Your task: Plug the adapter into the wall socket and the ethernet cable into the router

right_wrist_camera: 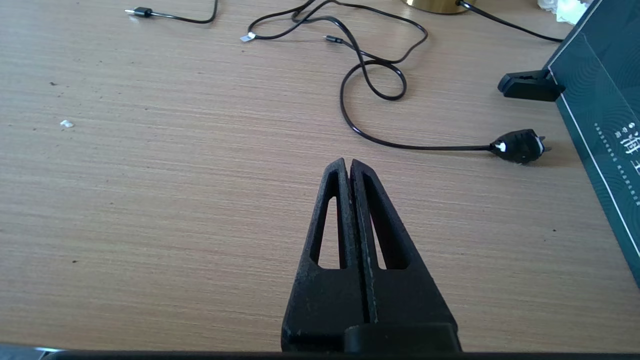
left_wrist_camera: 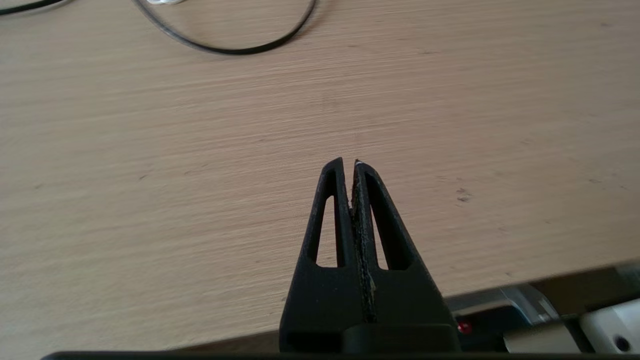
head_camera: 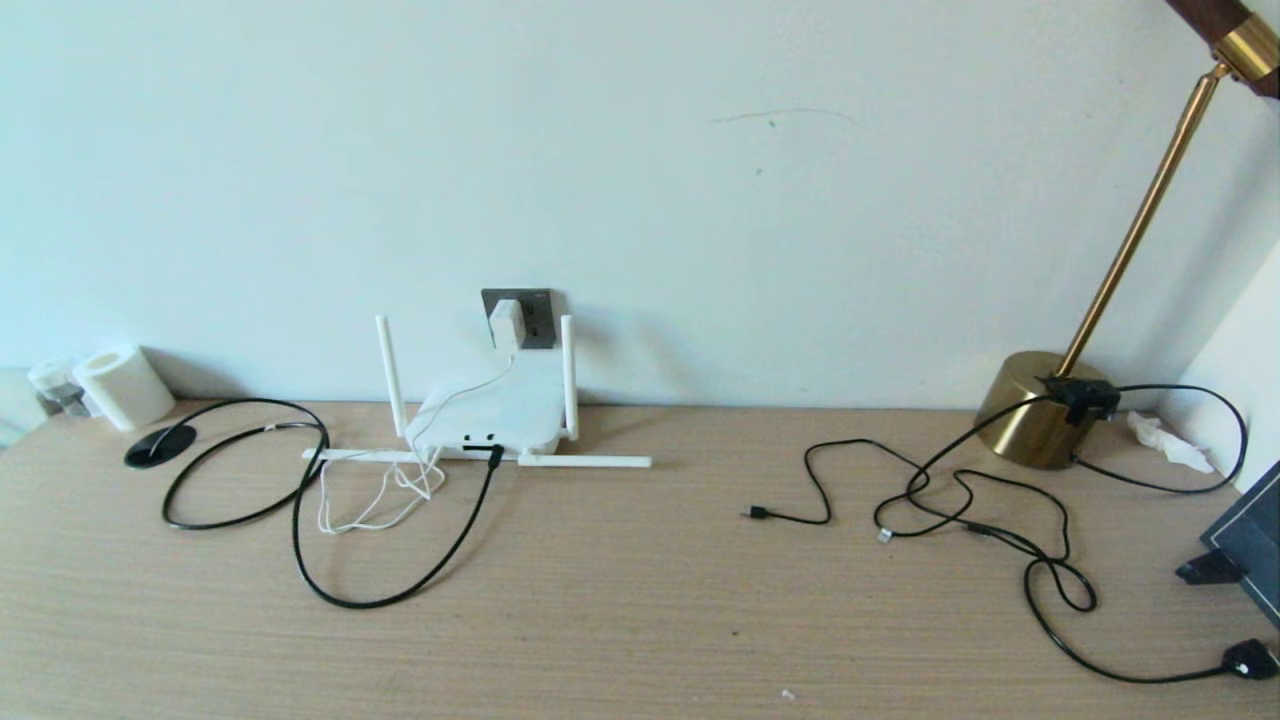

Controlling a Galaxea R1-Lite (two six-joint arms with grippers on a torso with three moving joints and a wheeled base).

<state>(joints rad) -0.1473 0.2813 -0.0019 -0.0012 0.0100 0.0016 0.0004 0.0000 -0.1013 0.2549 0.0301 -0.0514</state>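
We found the adapter (head_camera: 505,324) seated in the wall socket (head_camera: 519,318), its thin white cord (head_camera: 380,497) falling over the router (head_camera: 492,413) and pooling in loose loops on the table (head_camera: 640,610) in front. The router sat against the wall directly beneath the socket, which kept that short cord slack. The ethernet cable (head_camera: 390,592) ran in a wide curve across the table and its plug met the router's front edge at a dark port; it looked inserted, though we could not confirm how deep it sat. Two antennas stood upright and two lay flat along the table.

By our judgement both plugging steps were done. That would explain why we had the left gripper (left_wrist_camera: 350,167) pulled back low over bare table near its front edge, fingers pressed together on nothing, and the right gripper (right_wrist_camera: 347,165) likewise closed and empty, well apart from the lamp cord (right_wrist_camera: 370,87) and its plug (right_wrist_camera: 520,146).
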